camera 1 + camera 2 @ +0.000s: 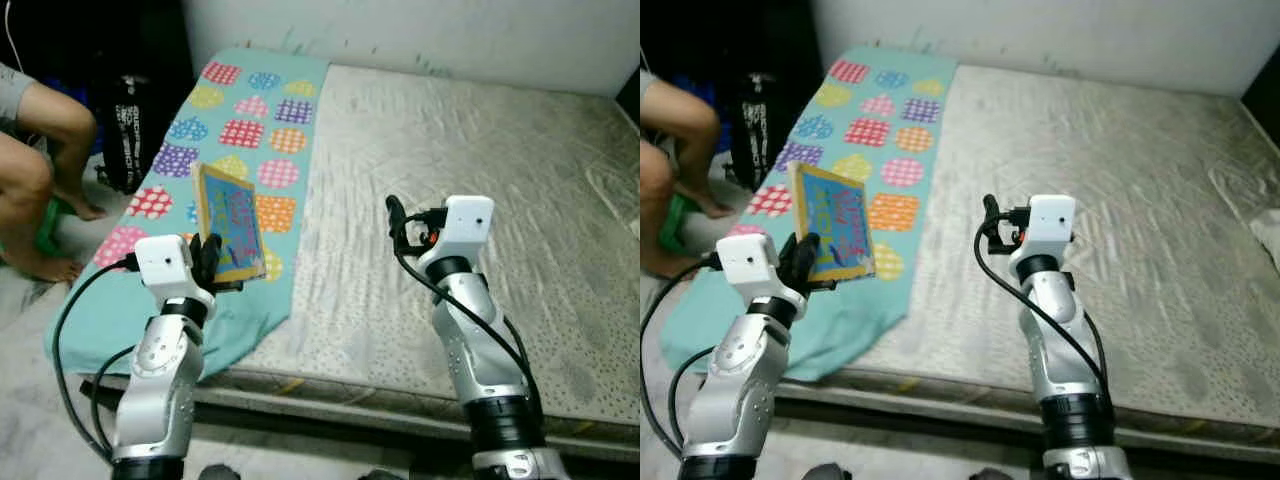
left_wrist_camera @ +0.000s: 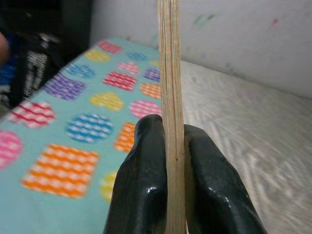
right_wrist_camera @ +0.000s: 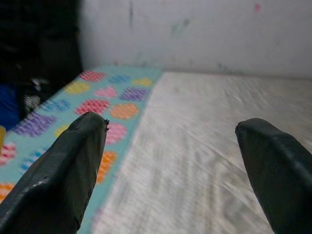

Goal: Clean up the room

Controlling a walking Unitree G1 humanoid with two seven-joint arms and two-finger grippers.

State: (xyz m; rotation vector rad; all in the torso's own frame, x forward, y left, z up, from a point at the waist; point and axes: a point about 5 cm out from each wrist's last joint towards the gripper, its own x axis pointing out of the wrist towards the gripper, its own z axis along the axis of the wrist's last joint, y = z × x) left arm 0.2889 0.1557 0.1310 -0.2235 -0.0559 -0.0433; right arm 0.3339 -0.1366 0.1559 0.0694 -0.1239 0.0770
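A thin, colourful picture book (image 1: 232, 222) stands nearly upright above the teal spotted blanket (image 1: 250, 110) at the mattress's near left corner. My left gripper (image 1: 208, 262) is shut on the book's lower edge; in the left wrist view the two black fingers (image 2: 146, 180) pinch the book's page edge (image 2: 170, 97). My right gripper (image 1: 396, 222) is raised over the middle of the bare grey mattress (image 1: 480, 150), open, with nothing between its fingers (image 3: 63, 170).
A person's bare legs (image 1: 40, 170) are at the far left beside the bed, near a black bag (image 1: 128, 125) and something green (image 1: 45, 225) on the floor. A white wall (image 1: 420, 30) runs behind the mattress. A white cloth (image 1: 1268, 228) lies at the right edge.
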